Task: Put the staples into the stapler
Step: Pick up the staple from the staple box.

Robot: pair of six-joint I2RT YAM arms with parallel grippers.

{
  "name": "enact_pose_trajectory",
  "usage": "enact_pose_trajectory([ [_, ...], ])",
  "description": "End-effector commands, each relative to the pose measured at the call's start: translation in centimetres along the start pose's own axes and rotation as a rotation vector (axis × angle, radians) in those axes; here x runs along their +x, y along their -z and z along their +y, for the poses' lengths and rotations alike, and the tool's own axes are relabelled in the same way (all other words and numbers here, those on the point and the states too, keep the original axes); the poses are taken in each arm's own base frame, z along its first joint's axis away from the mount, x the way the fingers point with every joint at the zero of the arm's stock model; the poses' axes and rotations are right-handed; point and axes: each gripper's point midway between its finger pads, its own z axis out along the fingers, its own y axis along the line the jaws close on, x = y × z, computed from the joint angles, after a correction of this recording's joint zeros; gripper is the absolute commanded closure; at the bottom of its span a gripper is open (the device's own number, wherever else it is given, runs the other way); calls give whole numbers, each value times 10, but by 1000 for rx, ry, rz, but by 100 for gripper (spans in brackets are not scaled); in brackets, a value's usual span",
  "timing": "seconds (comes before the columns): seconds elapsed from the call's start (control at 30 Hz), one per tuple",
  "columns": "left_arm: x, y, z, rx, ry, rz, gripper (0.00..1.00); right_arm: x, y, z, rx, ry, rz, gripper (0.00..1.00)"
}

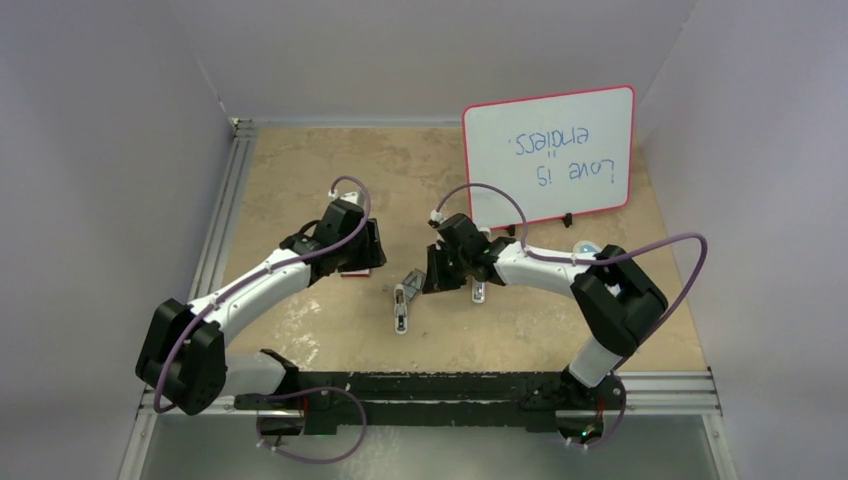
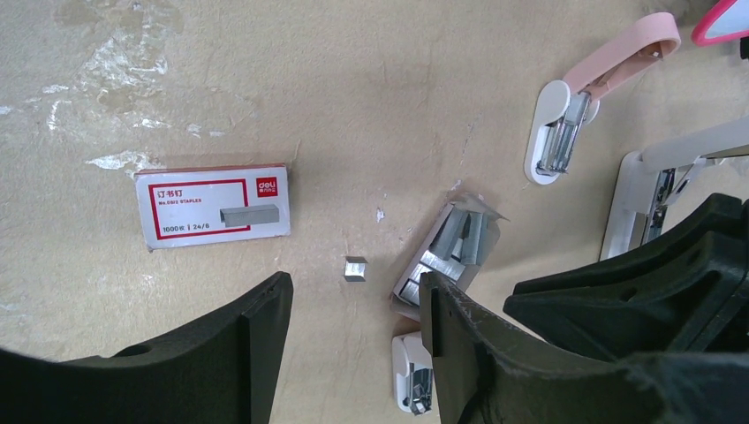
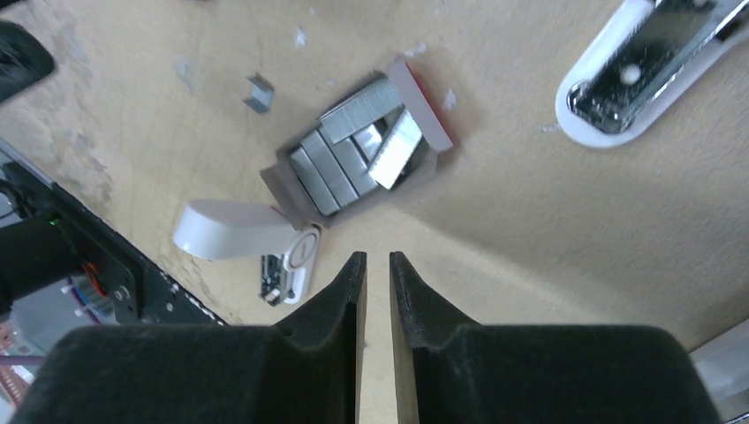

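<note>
Right pincer (image 3: 377, 259) — barely parted — near staples (image 3: 351, 148)

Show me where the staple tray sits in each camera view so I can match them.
Top external: staple tray, centre of the picture.
Left wrist: staple tray, just right of centre.
Right wrist: staple tray, upper middle.
Shared landmark: white mini stapler by one end of the tray.
</note>
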Motion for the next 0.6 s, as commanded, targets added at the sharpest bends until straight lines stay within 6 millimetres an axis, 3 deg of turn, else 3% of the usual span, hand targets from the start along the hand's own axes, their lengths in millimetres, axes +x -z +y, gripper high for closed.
enact_pose_trajectory([
  [0.0,-20,3,-12,42,-3,-52,46,10,5,-3,-5,14,35,83],
  [0.13,-20,3,-12,40,-4,-52,46,-7,9,-3,29,23,-26,83],
  [0.33,-20,3,-12,37,-5,-51,46,-46,10,14,25,56,-139,72],
  [0.57,-21,3,-11,30,-7,-56,46,-62,-2,8,170,29,-178,68],
])
